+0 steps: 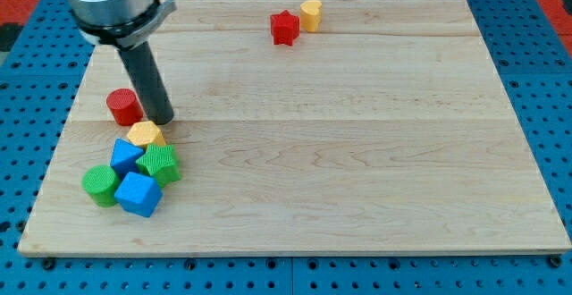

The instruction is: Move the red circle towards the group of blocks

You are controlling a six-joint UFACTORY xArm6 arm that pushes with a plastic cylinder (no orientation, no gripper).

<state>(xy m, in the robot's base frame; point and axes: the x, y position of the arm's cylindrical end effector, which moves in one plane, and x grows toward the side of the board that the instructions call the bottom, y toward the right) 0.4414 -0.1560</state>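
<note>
Handless, my tip sits just right of the upright red circle (round, no long axis).

The arm came in from the view's top left. Its dark rod pointed straight down, and my tip rested on the counter

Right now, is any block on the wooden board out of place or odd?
Nothing is damaged or toppled. Only the red star and yellow heart sit apart at the view's top, touching. My tip stands just right of the red circle, above the yellow hexagon.
</note>
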